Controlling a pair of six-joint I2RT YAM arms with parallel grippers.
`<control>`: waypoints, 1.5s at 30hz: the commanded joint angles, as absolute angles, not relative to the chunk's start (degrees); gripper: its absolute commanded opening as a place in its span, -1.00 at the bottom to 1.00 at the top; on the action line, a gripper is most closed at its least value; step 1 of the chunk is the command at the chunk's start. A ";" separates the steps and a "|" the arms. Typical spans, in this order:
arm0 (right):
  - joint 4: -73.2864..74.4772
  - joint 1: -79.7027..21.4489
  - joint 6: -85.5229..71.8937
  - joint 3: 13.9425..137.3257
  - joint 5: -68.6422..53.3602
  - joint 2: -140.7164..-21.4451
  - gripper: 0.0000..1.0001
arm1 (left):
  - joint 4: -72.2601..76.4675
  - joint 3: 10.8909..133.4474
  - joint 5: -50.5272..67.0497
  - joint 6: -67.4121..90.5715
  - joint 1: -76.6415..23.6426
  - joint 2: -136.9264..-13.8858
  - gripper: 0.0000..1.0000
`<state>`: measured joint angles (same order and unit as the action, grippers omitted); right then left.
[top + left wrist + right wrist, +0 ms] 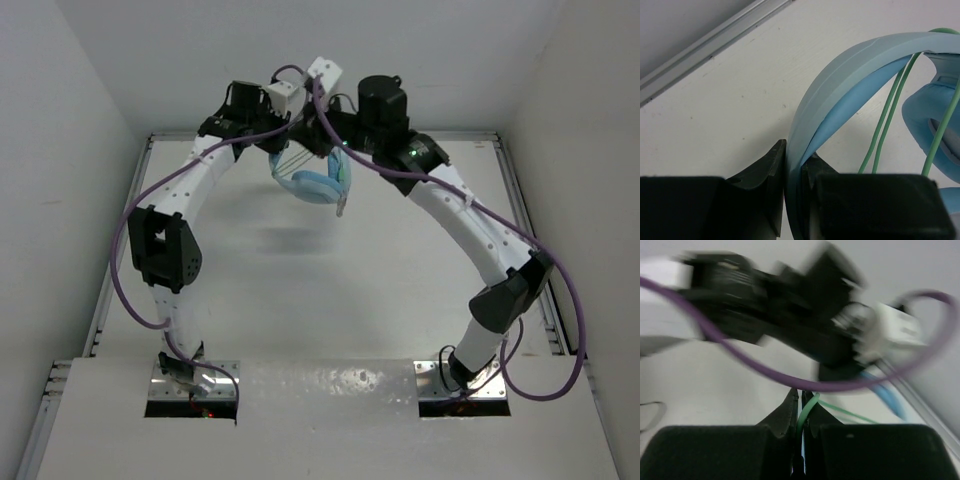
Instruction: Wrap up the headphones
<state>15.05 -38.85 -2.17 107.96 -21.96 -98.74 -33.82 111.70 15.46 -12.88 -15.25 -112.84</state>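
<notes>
The light blue headphones (318, 187) hang in the air over the far middle of the table, between my two wrists. My left gripper (796, 162) is shut on the padded headband (855, 65); one round earcup (932, 120) hangs at the right of the left wrist view. Loops of the thin green cable (886, 122) run across the headband arch. My right gripper (801, 396) is shut on a strand of the green cable (807, 410), close to the left wrist. In the top view the left gripper (278, 150) and right gripper (318, 128) almost meet above the headphones. The plug is not seen.
A thick purple robot cable (765, 371) crosses just past my right fingertips, with the left arm's black wrist (790, 310) blurred behind it. A metal rail (715, 42) borders the table's far edge. White walls (60, 150) enclose the table on three sides.
</notes>
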 commanded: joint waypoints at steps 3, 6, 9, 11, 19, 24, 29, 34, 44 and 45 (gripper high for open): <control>25.40 -30.52 11.16 109.01 -5.20 -95.02 -1.00 | -35.06 113.81 15.11 -20.65 -15.03 -110.21 -1.00; 21.90 -24.55 9.33 104.00 -5.09 -92.73 -1.00 | -37.08 115.04 17.66 -22.06 -15.03 -110.13 -1.00; 18.81 -20.58 8.88 101.87 -4.66 -92.81 -1.00 | -39.28 115.31 20.56 -23.55 -15.03 -109.69 -1.00; 17.24 -18.99 8.62 101.17 -5.18 -93.69 -1.00 | -40.60 115.23 22.84 -24.61 -15.12 -108.99 -1.00; 0.47 -11.69 -2.54 86.76 -17.57 -93.51 -1.00 | -44.47 112.25 33.46 -22.33 -15.03 -104.07 -1.00; -8.06 -11.43 -5.35 80.43 -25.91 -94.57 -1.00 | -44.21 112.67 38.05 -17.42 -15.03 -103.36 -1.00; -19.93 -11.43 -12.46 72.87 -31.80 -94.48 -0.92 | -43.95 113.99 42.36 -13.20 -15.03 -103.97 -1.00; -32.33 -12.30 -18.45 65.85 -39.10 -94.75 -0.60 | -42.54 113.99 41.58 -8.18 -15.03 -104.24 -1.00; -28.40 -12.39 -14.33 58.89 -38.85 -91.67 -0.07 | -42.27 115.22 36.13 -4.93 -14.77 -103.27 -1.00; -28.04 -12.39 -14.15 57.93 -39.20 -91.50 -0.03 | -42.28 115.92 35.86 -4.66 -14.77 -103.36 -1.00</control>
